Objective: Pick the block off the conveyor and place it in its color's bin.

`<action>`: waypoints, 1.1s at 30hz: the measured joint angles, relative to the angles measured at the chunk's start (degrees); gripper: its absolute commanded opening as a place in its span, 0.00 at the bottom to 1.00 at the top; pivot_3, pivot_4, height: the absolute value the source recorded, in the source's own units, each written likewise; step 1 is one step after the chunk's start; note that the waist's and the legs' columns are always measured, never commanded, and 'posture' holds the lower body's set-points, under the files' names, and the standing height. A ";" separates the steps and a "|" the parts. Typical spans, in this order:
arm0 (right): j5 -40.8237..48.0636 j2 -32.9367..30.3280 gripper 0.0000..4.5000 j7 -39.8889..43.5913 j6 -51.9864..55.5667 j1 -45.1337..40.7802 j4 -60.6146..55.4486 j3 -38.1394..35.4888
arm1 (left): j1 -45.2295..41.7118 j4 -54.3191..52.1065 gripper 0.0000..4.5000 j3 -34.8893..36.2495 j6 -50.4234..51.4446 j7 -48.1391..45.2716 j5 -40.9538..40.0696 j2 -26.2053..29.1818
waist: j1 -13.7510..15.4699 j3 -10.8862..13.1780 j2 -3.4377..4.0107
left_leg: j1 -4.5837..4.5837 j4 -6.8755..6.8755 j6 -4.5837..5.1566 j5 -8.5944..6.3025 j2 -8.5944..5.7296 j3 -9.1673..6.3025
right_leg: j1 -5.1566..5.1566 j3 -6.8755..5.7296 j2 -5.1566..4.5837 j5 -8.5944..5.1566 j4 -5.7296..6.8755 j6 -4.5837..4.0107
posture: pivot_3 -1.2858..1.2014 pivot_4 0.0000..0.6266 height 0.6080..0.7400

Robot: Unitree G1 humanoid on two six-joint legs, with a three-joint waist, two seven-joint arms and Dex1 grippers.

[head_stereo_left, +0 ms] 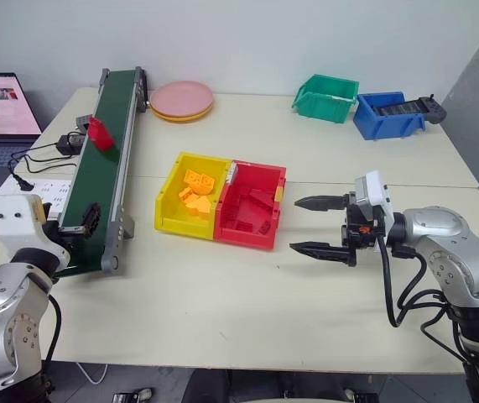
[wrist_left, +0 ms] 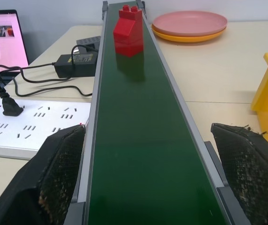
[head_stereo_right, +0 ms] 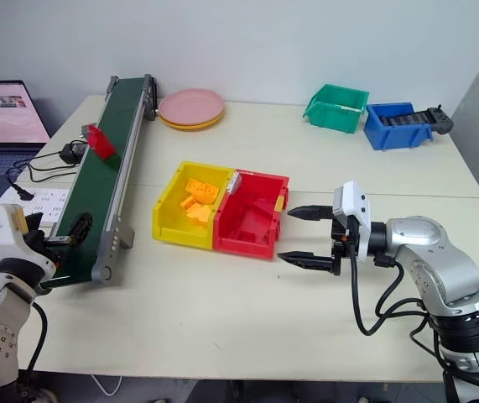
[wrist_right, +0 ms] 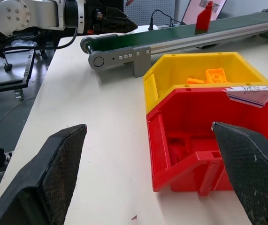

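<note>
From the head camera, a long conveyor (head_stereo_left: 105, 168) with a dark green belt runs away from the robot along the left side of a cream table (head_stereo_left: 222, 311). A small red block (head_stereo_left: 100, 133) stands upright on the belt, toward its far half, its long axis vertical. Right of the conveyor sit a yellow bin (head_stereo_left: 190, 195) holding orange pieces (head_stereo_left: 194, 191) and, touching its right side, the red bin (head_stereo_left: 252, 206). The right gripper (head_stereo_left: 319, 225) hovers just right of the red bin, pointing left at it, its two black fingers spread wide and empty. The left gripper (head_stereo_right: 65, 233) sits at the conveyor's near end. Farther back lie stacked plates (head_stereo_left: 181, 100), a green bin (head_stereo_left: 326, 97) and a blue bin (head_stereo_left: 387, 114).

The left wrist camera looks straight down the belt: the left gripper's fingers stand apart, one on each side of the conveyor, holding nothing. The block shows two studs on top and a sloped face. A power strip (wrist_left: 30, 124) and laptop (wrist_left: 2, 40) lie beside the belt.

The right wrist camera shows the red bin's inside, which the head view only partly reveals.
</note>
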 measured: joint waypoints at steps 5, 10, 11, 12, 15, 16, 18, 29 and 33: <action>-0.68 -0.58 1.00 -0.92 0.51 0.00 -0.32 0.57 | -0.31 0.03 1.00 -0.19 0.30 -0.03 -0.12 -0.01 | 0.00 0.00 0.00 | -0.04 0.00 0.00 0.00 0.00 0.00 | -0.03 0.00 -0.01 0.00 0.00 0.00 | 0.52 0.24 1.00; -0.75 -1.90 1.00 -0.59 1.67 0.00 -1.12 1.12 | -1.31 0.61 1.00 -0.35 0.79 0.08 -0.25 -0.03 | 0.00 0.01 0.00 | -0.07 0.00 0.00 0.00 0.00 0.00 | -0.06 -0.01 -0.01 0.00 0.00 0.00 | 0.52 0.24 1.00; -0.54 -1.98 1.00 -0.45 1.67 0.00 -1.31 1.12 | -1.50 0.75 1.00 -0.51 0.86 0.13 -0.25 -0.03 | 0.00 0.01 -0.01 | -0.07 0.00 0.00 0.00 0.00 -0.01 | -0.06 -0.02 -0.01 0.00 0.00 0.00 | 0.52 0.24 1.00; -0.47 -2.05 1.00 -0.35 1.67 0.00 -1.35 1.12 | -1.81 1.01 1.00 -0.72 0.94 0.21 -0.25 -0.04 | 0.00 0.01 -0.01 | -0.08 0.00 0.00 0.00 0.00 -0.01 | -0.06 -0.02 -0.01 0.00 0.00 0.00 | 0.52 0.24 1.00; -0.40 -2.20 1.00 -0.13 1.67 0.05 -1.36 1.11 | -1.92 1.60 1.00 -1.40 1.20 0.17 -0.22 -0.04 | 0.00 0.01 -0.02 | -0.09 0.01 0.00 0.00 -0.01 0.00 | -0.07 -0.01 -0.02 0.00 0.00 0.00 | 0.52 0.24 1.00; -0.39 -2.22 1.00 -0.10 1.66 0.13 -1.37 1.11 | -1.91 1.72 1.00 -1.46 1.29 0.14 -0.21 -0.04 | 0.00 0.02 -0.03 | -0.09 0.01 0.00 0.00 -0.01 -0.01 | -0.07 -0.02 -0.02 0.00 0.00 0.00 | 0.52 0.24 1.00; -0.39 -2.29 1.00 -0.01 1.63 0.33 -1.39 1.11 | -1.90 1.82 1.00 -1.47 1.56 0.13 -0.18 -0.03 | 0.00 0.02 -0.03 | -0.12 0.01 0.00 0.00 -0.01 -0.01 | -0.10 -0.03 -0.02 0.00 0.00 0.00 | 0.52 0.24 1.00; -0.05 -2.71 1.00 0.17 1.66 0.61 -1.66 1.10 | -3.95 6.28 0.89 -1.63 3.57 0.37 0.47 0.68 | 0.04 0.02 -0.03 | -0.57 0.07 -0.02 0.01 -0.01 -0.08 | -0.52 -0.10 -0.02 0.02 0.04 0.00 | 0.52 0.24 1.00; -0.02 -3.12 1.00 0.16 1.76 0.59 -1.90 1.10 | -4.97 7.59 0.69 -1.95 3.56 0.25 0.93 1.07 | 0.05 0.02 -0.03 | -0.63 0.07 -0.02 0.01 -0.02 -0.08 | -0.56 -0.11 -0.05 0.02 0.01 0.00 | 0.52 0.24 1.00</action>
